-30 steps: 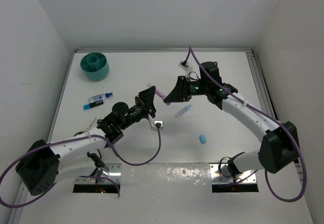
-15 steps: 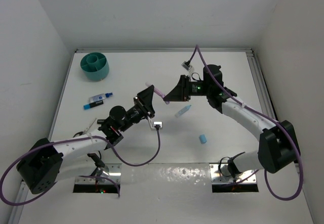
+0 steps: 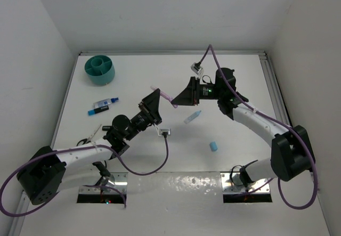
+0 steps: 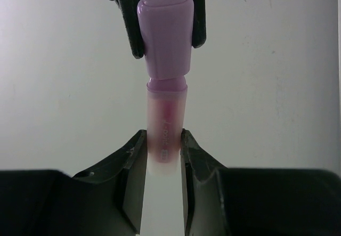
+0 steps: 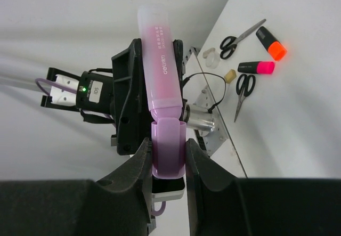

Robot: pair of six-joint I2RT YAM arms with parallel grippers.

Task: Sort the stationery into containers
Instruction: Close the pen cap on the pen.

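Observation:
A pink marker (image 3: 164, 95) hangs in the air over the table's middle, held from both ends. My left gripper (image 4: 164, 140) is shut on its pale barrel (image 4: 165, 124). My right gripper (image 5: 169, 152) is shut on its purple cap (image 5: 169, 153), which sits on the barrel's end. In the top view the left gripper (image 3: 156, 98) and right gripper (image 3: 177, 101) face each other. The teal container (image 3: 100, 69) stands at the far left corner, away from both arms. A light-blue marker (image 3: 192, 117) and a blue eraser (image 3: 213, 146) lie on the table below the right arm.
A blue-and-black marker (image 3: 103, 105) lies left of centre. In the right wrist view, two scissors (image 5: 242, 33) (image 5: 242, 89), an orange-and-black marker (image 5: 270, 44), a pink-and-black marker (image 5: 257, 66) and a tan eraser (image 5: 229, 76) lie near the left arm's base.
Both grippers keep their hold on the pink marker. The left wrist and the right wrist have risen slightly.

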